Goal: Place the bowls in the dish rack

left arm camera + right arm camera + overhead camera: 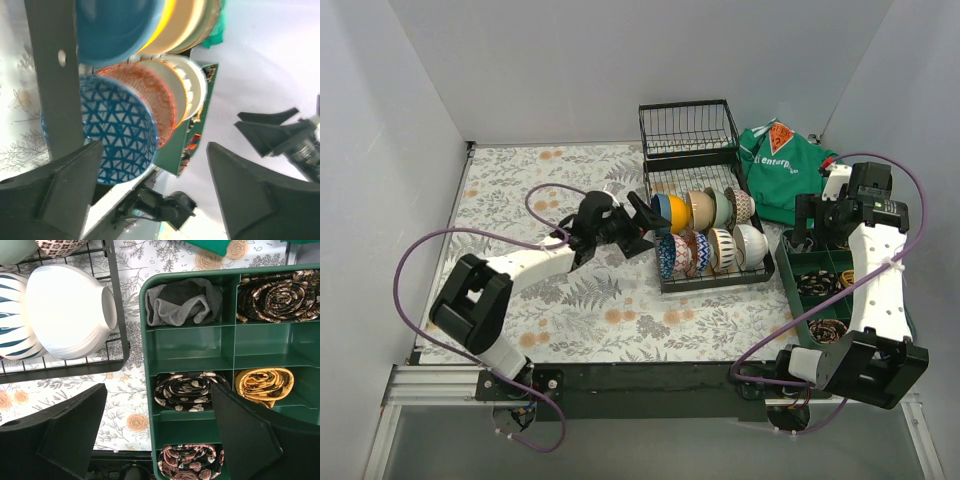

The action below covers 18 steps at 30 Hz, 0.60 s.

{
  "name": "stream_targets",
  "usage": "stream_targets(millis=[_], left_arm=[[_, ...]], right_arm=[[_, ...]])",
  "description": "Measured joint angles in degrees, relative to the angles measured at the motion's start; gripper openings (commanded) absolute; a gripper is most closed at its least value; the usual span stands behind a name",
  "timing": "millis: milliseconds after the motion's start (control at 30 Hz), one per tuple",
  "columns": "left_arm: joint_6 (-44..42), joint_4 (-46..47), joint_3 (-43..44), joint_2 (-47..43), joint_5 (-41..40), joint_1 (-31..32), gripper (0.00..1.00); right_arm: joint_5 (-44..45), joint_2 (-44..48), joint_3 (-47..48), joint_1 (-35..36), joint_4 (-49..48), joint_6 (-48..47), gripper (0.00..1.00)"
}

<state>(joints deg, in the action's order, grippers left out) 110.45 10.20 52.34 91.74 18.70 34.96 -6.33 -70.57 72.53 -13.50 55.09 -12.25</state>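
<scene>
From above, the dish rack (720, 282) sits at the far middle of the floral tabletop (520, 180). The bowls (732, 228) stand on edge in its slots in two rows. The far row holds a blue bowl (661, 210), a yellow-orange bowl (678, 214), a cream bowl (701, 208), a mint green bowl (722, 206) and a brown patterned bowl (743, 204). The near row holds a blue patterned bowl (671, 256), a red patterned bowl (695, 250), a striped bowl (722, 250) and a white bowl (753, 246). The left end effector (646, 228) hovers just beside the rack's left edge, its fingers spread wide with nothing between them. The right end effector (812, 238) hangs to the right of the rack, near a green cloth (780, 170). In the left wrist view, the spread fingers frame the blue patterned bowl close ahead, with the red patterned bowl behind it and the blue bowl above. A gray upright bar (52, 75) crosses on the left. In the right wrist view, the fingers stand wide apart and empty above a green tray (145, 340), whose compartments hold rolled ties (187, 390) and a gray cloth (185, 302). The white bowl lies in the rack's corner at upper left, against the striped bowl.
</scene>
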Motion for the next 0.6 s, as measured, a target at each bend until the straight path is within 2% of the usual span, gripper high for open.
stream_targets(millis=[100,300,467,600], left_arm=[[-7.5,-3.6,1.2,-4.7,3.7,-4.7,0.98],[-24.5,-12.5,8.6,-9.2,10.8,-16.8,0.98],[-40.4,-22.8,15.3,-9.2,5.9,-21.5,0.98],[-50.4,-25.7,16.0,-10.3,-0.1,-23.3,0.98]], right_arm=[[-1.2,0.2,0.0,0.0,0.0,0.1,0.99],[-5.5,-0.4,2.3,0.0,0.4,0.7,0.99],[-2.2,-2.8,7.9,0.0,1.1,3.4,0.99],[2.1,-3.6,10.1,0.0,1.4,5.4,0.99]])
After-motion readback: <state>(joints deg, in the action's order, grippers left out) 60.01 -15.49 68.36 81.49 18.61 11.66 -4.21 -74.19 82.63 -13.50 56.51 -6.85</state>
